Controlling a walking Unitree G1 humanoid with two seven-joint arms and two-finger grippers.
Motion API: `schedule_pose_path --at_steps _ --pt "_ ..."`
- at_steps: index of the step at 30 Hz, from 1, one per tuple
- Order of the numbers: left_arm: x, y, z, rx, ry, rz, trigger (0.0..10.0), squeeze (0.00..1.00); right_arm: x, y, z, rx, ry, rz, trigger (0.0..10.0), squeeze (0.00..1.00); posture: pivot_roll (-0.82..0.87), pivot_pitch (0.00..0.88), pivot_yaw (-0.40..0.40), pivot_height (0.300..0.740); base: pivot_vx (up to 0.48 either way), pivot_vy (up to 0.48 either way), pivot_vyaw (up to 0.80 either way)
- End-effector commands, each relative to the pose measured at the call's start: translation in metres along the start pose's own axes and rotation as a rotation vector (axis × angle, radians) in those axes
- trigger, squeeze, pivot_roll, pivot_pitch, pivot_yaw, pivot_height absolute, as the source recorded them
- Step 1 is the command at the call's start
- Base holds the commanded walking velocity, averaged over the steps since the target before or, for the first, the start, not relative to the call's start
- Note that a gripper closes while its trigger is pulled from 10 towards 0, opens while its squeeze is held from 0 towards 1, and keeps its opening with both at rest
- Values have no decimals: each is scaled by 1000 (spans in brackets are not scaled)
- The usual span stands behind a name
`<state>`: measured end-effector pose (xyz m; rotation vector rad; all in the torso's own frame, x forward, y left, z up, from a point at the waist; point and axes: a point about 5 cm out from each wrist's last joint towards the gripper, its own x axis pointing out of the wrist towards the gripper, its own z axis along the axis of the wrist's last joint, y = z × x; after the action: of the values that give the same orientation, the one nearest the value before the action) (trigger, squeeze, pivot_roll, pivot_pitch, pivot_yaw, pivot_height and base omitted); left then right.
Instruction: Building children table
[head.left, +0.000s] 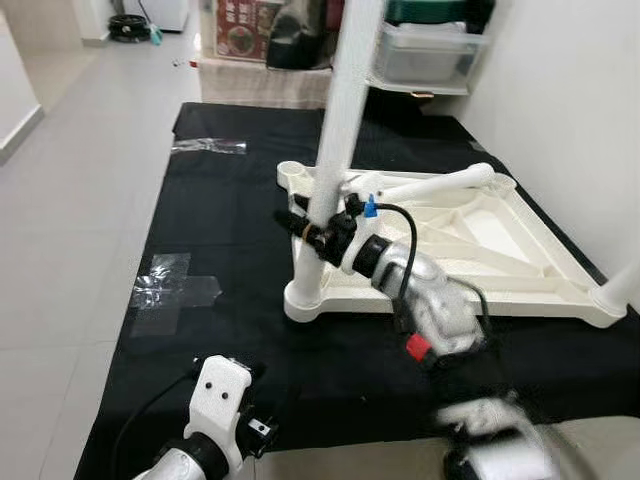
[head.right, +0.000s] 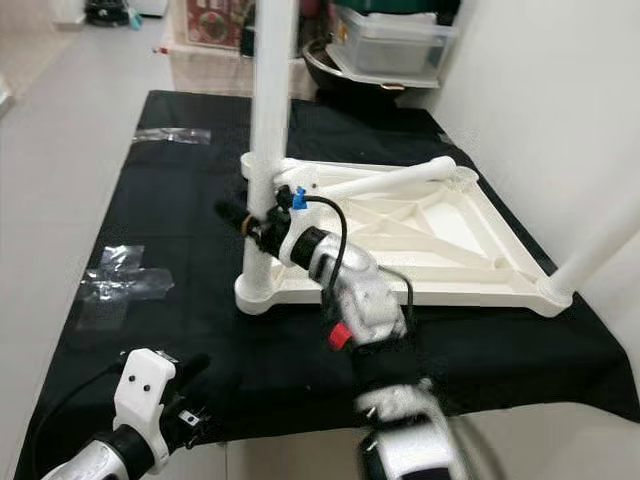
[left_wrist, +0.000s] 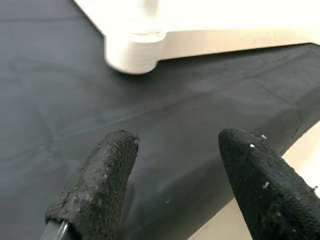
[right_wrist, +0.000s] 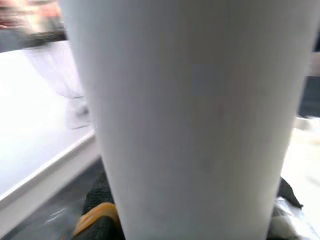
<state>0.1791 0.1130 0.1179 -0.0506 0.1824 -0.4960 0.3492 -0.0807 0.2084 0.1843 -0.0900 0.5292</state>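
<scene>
Nearest the camera, the left gripper (left_wrist: 172, 175) hangs low over the near edge of the black mat (head.left: 230, 250), its two black fingers (left_wrist: 100, 185) spread apart and holding nothing; its wrist view looks across the mat toward the rounded corner socket (left_wrist: 134, 50) of the tabletop. Beyond it, the white plastic tabletop (head.left: 470, 240) lies upside down on the mat, ribbed underside facing up. One white table leg (head.left: 335, 150) stands upright in the near-left corner socket. The right gripper (head.left: 310, 228) is closed around this leg, just above the socket, with the silver right arm (head.left: 430, 300) reaching in from the lower right; in the right wrist view the leg stands directly against the fingers. A second white leg (head.left: 440, 185) lies tilted across the far part of the underside, one end resting near the far-right corner. A third leg (head.right: 600, 245) stands at the near-right corner, leaning out of frame. Patches of clear tape (head.left: 175, 290) are stuck to the mat's left portion, well apart from the tabletop. Behind the mat, a clear storage bin (head.left: 425, 50) rests on a shelf beside the white wall (head.left: 570, 120).
</scene>
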Motion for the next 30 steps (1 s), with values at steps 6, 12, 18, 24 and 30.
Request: schedule_pose_path --at_steps 6,12,18,24,30 --pt "-2 -1 -3 -6 18 -15 10000 0 -43 -22 -14 -11 -9 -668 0 0 128 81 -129 740 0 0 0" --pt "-2 0 -3 -2 20 -13 10000 0 -38 -5 -18 20 17 -697 0 0 132 82 -130 740 0 0 0" --pt "-1 -1 -3 -4 20 -15 10000 0 -28 -4 -6 24 -39 -629 10000 1000 127 79 -129 740 0 0 0" --pt "-1 -1 -3 -4 19 -16 10000 0 -17 -17 7 76 -97 -477 10000 0 125 79 -131 740 0 0 0" --pt "0 -1 -3 -5 17 -16 10000 0 -15 -19 10 155 -79 -60 10000 0 127 78 -130 740 0 0 0"
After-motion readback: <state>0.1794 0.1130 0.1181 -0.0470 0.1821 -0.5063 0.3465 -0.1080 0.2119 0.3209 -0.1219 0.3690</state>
